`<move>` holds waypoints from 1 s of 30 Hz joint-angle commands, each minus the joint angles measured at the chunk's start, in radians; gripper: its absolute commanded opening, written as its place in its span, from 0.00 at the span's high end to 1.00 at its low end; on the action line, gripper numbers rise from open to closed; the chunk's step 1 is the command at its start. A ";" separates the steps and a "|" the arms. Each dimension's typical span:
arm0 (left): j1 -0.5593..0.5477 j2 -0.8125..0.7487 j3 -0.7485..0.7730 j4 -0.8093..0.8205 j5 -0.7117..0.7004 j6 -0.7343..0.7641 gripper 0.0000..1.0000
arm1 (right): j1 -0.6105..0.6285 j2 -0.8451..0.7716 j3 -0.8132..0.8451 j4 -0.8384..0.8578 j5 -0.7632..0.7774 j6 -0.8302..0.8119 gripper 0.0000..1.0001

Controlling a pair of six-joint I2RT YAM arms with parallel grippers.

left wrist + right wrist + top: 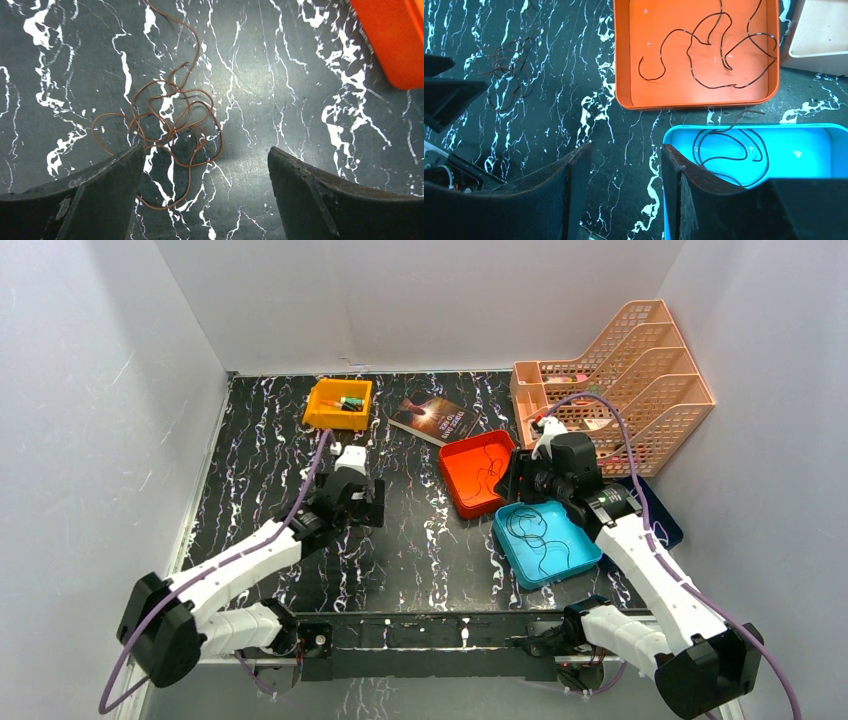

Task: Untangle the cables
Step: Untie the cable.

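Our left gripper (204, 155) hangs wide open and empty just above the tangled brown cables (172, 132) on the table (300, 65), so we should come straight down, pinch a single outer loop, and lift slowly so the knot loosens rather than tightens.

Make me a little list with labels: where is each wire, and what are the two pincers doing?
Brown cable tangle: loose on the black marbled table
Orange tray: black cable lying inside
Blue tray: dark cable loops inside
Left pincer: open, empty, above the brown tangle
Right pincer: open, empty, over the table beside the blue tray
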 commanded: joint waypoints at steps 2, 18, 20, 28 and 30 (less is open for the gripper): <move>0.008 0.115 0.092 -0.058 0.046 0.037 0.10 | -0.003 -0.030 -0.009 0.037 -0.049 -0.029 0.40; 0.008 0.372 0.185 -0.115 -0.066 0.133 0.30 | -0.003 -0.073 -0.034 0.019 -0.031 -0.025 0.46; 0.008 0.388 0.186 -0.099 -0.064 0.135 0.34 | -0.002 -0.074 -0.034 0.019 -0.033 -0.026 0.46; 0.008 0.454 0.224 -0.073 -0.109 0.158 0.58 | -0.003 -0.078 -0.035 0.018 -0.033 -0.029 0.46; 0.008 0.460 0.232 -0.070 -0.124 0.169 0.60 | -0.003 -0.078 -0.037 0.018 -0.035 -0.028 0.47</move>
